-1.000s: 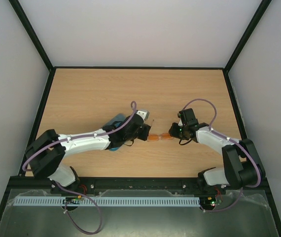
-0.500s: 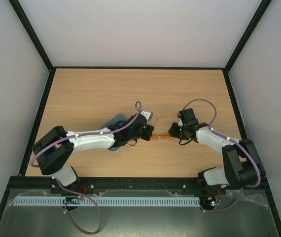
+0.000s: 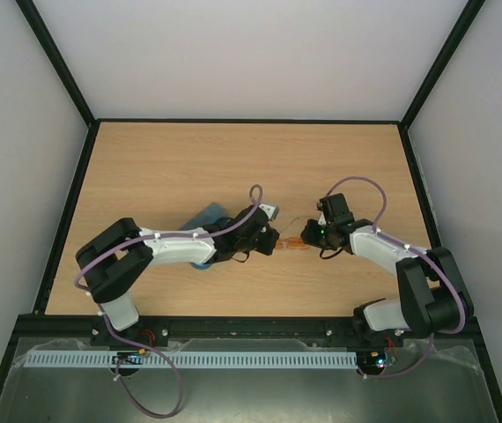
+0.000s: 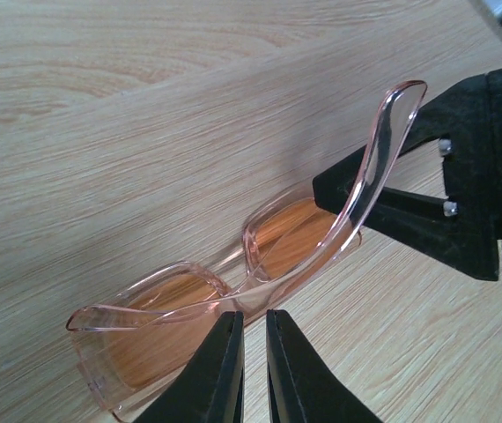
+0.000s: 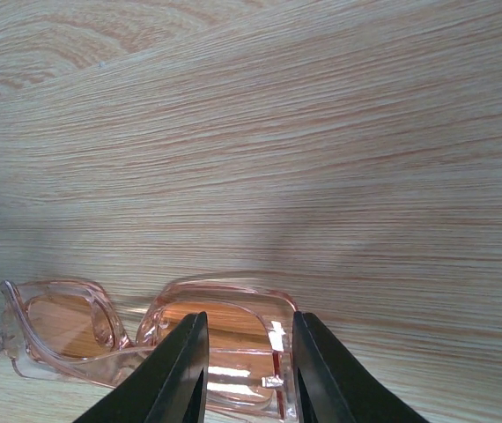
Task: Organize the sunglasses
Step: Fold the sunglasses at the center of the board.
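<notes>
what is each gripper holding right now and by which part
Both are at the orange-lensed sunglasses: the left gripper is folding in a temple arm, and the right gripper clamps across the outer end of one lens.

Teal item mostly hidden under left arm; sunglasses clipped at picture edge.

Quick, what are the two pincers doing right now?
Left pincer: closed, folding in a temple arm of the orange sunglasses.
Right pincer: closed on the same sunglasses.
</notes>
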You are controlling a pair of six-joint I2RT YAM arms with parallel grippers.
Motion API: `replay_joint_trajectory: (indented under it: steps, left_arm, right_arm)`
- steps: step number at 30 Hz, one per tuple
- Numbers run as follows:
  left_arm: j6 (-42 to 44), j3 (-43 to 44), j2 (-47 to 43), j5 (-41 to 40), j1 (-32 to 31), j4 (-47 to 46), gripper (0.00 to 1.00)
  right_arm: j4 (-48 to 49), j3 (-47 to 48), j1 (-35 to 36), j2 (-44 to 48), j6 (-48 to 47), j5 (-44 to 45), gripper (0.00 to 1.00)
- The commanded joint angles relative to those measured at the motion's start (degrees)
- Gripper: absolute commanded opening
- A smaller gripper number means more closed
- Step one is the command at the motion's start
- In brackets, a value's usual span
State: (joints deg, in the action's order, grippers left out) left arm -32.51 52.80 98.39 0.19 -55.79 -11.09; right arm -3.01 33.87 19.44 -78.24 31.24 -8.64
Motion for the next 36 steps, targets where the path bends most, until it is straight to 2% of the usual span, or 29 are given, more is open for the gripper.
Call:
replay_joint_trajectory:
  steps: [1,16,27,33,36]
  left_arm:
    - [-0.1,1.8,1.6,1.2,0.3,-2.1,0.11]
    - [-0.8,1.3,5.7,2.5,0.3,-3.5,0.11]
    - [-0.7,1.4,7.0,2.7,0.3,-3.9,0.11]
    - [-0.7,1.4,7.8,3.5,0.3,-4.3,0.11]
    - [-0.7,1.1,7.8,3.6,0.3,-4.1,0.11]
  right_arm:
    - [-0.6,0.0,-0.3,-0.1,0.2,0.8,0.28]
    - [-5.4,0.9,-0.3,7.4,2.2,3.5,0.37]
    - [-9.6,-1.7,-0.3,20.2,3.1,-2.3,0.36]
    - [-9.7,1.3,-0.3,16.2,1.6,-3.2,0.36]
    - [-7.9,1.9,-0.3,12.2,1.5,-4.0,0.32]
